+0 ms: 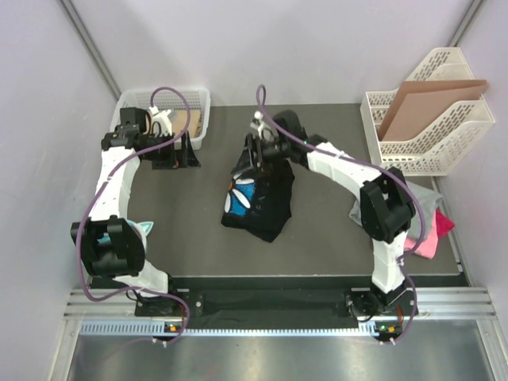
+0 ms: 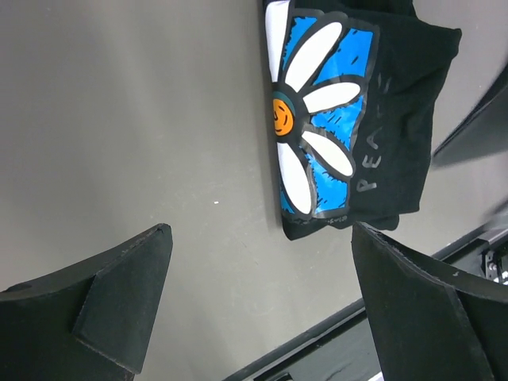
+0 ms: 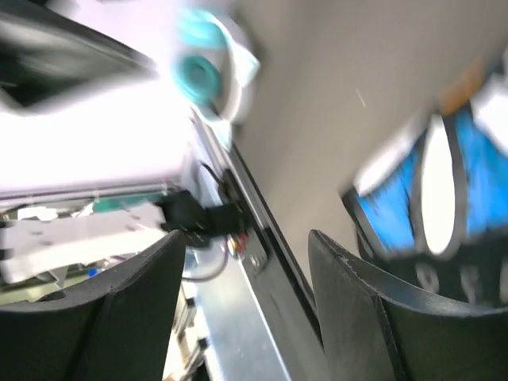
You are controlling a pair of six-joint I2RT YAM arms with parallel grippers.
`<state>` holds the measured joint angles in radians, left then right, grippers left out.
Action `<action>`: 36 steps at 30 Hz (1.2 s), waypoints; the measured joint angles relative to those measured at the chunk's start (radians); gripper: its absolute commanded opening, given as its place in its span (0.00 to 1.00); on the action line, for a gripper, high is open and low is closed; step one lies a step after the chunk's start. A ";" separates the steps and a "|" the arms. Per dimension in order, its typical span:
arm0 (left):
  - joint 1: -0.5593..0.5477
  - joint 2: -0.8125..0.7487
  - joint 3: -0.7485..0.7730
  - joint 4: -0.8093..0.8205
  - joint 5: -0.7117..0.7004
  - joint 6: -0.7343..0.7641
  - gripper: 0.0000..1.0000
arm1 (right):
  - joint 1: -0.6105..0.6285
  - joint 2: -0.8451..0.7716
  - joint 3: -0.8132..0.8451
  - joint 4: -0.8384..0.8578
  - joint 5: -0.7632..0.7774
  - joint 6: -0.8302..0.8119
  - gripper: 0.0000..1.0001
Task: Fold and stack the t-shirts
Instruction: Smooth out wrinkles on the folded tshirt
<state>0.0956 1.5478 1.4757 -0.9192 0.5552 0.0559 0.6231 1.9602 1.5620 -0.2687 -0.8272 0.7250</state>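
Left gripper (image 2: 260, 230) jaws fill the bottom of their wrist view. They are spread wide with nothing between them, over bare table (image 1: 190, 230) at the upper left of the top view, beside the white basket (image 1: 202, 97). At centre frame, the right gripper (image 3: 248, 238) sits at the top edge of the black t-shirt (image 1: 266, 202). Its jaws also stand apart, and they look empty as far as the blurred wrist view shows. The shirt lies folded, daisy print (image 2: 317, 119) up. I judge it needs no spreading, only tidying and stacking. The grey t-shirt (image 1: 429, 198) and pink t-shirt (image 1: 435, 238) lie at the right edge, under the right arm's elbow.
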 measured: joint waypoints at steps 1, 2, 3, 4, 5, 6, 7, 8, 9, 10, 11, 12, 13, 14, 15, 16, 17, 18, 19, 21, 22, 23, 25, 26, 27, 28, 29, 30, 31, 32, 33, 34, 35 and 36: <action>0.000 0.000 0.003 0.000 -0.002 0.000 0.99 | -0.009 0.014 0.052 0.008 -0.013 0.000 0.64; 0.000 0.000 0.004 0.001 -0.004 0.000 0.99 | -0.018 0.026 0.085 0.018 -0.022 0.003 0.64; 0.000 0.000 0.004 0.000 -0.006 0.001 0.99 | -0.030 0.047 0.118 0.039 -0.037 0.005 0.64; 0.000 0.000 0.004 0.000 -0.011 0.003 0.99 | -0.038 0.064 0.129 0.055 -0.047 0.010 0.64; 0.000 0.000 0.004 -0.001 -0.016 0.004 0.99 | -0.048 0.088 0.132 0.080 -0.060 0.018 0.64; 0.000 0.000 0.004 -0.001 -0.021 0.006 0.99 | -0.060 0.118 0.129 0.100 -0.070 0.030 0.64; 0.000 -0.001 0.004 -0.001 -0.027 0.010 0.99 | -0.072 0.151 0.116 0.124 -0.080 0.043 0.64; 0.000 -0.002 0.004 -0.001 -0.030 0.014 0.99 | -0.084 0.184 0.094 0.148 -0.089 0.056 0.64; 0.000 -0.003 0.004 -0.002 -0.034 0.018 0.99 | -0.095 0.212 0.074 0.165 -0.095 0.066 0.64; 0.000 -0.004 0.003 -0.002 -0.042 0.023 0.99 | -0.109 0.248 0.050 0.185 -0.105 0.082 0.64; 0.000 -0.008 0.003 -0.005 -0.049 0.026 0.99 | -0.122 0.281 0.028 0.201 -0.113 0.092 0.64; 0.000 -0.012 0.003 -0.008 -0.053 0.029 0.99 | -0.138 0.317 0.011 0.212 -0.122 0.104 0.64; 0.000 -0.018 0.002 -0.011 -0.060 0.033 0.99 | -0.153 0.351 0.000 0.222 -0.135 0.117 0.64; 0.000 -0.024 0.001 -0.015 -0.066 0.037 0.99 | -0.167 0.376 -0.002 0.246 -0.182 0.135 0.64; 0.000 -0.031 0.000 -0.018 -0.072 0.042 0.99 | -0.177 0.379 -0.002 0.263 -0.200 0.143 0.64; 0.000 -0.039 -0.004 -0.018 -0.075 0.045 0.99 | -0.183 0.378 -0.002 0.274 -0.206 0.144 0.64; 0.000 -0.047 -0.009 -0.020 -0.077 0.049 0.99 | -0.185 0.378 -0.002 0.283 -0.209 0.144 0.65; 0.000 -0.052 -0.013 -0.024 -0.078 0.051 0.99 | -0.188 0.378 -0.002 0.285 -0.213 0.144 0.65; 0.000 -0.055 -0.016 -0.027 -0.078 0.052 0.99 | -0.188 0.375 -0.003 0.285 -0.215 0.143 0.66; 0.000 -0.058 -0.022 -0.027 -0.080 0.053 0.99 | -0.188 0.357 -0.011 0.284 -0.214 0.140 0.67; 0.000 -0.058 -0.026 -0.029 -0.082 0.055 0.99 | -0.188 0.340 -0.020 0.280 -0.214 0.136 0.67; 0.000 -0.058 -0.028 -0.032 -0.084 0.056 0.99 | -0.188 0.320 -0.031 0.274 -0.213 0.130 0.67; 0.000 -0.059 -0.030 -0.035 -0.087 0.058 0.99 | -0.193 0.262 -0.060 0.262 -0.214 0.112 0.67; 0.000 -0.060 -0.031 -0.036 -0.089 0.060 0.99 | -0.196 0.229 -0.080 0.261 -0.214 0.105 0.67; 0.000 -0.061 -0.031 -0.037 -0.090 0.061 0.99 | -0.203 0.197 -0.100 0.265 -0.214 0.100 0.67; 0.000 -0.064 -0.031 -0.039 -0.092 0.063 0.99 | -0.210 0.166 -0.124 0.278 -0.214 0.096 0.67; 0.000 -0.068 -0.031 -0.039 -0.093 0.065 0.99 | -0.217 0.145 -0.146 0.290 -0.214 0.093 0.67; 0.000 -0.071 -0.031 -0.039 -0.092 0.067 0.99 | -0.227 0.129 -0.168 0.301 -0.215 0.092 0.67; 0.000 -0.074 -0.031 -0.039 -0.092 0.069 0.99 | -0.235 0.125 -0.185 0.316 -0.215 0.091 0.67; 0.000 -0.078 -0.031 -0.039 -0.092 0.071 0.99 | -0.241 0.126 -0.202 0.330 -0.213 0.091 0.67; 0.000 -0.080 -0.031 -0.040 -0.092 0.072 0.99 | -0.244 0.132 -0.217 0.335 -0.212 0.091 0.67; 0.000 -0.082 -0.031 -0.040 -0.092 0.074 0.99 | -0.248 0.142 -0.228 0.337 -0.212 0.091 0.67; 0.000 -0.083 -0.031 -0.040 -0.091 0.074 0.99 | -0.251 0.159 -0.234 0.340 -0.211 0.091 0.66; 0.000 -0.083 -0.031 -0.041 -0.091 0.075 0.99 | -0.253 0.180 -0.235 0.342 -0.209 0.092 0.66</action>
<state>0.0956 1.4651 1.4452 -0.9600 0.4644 0.1307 0.3698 2.1399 1.3266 0.0731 -1.0359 0.8165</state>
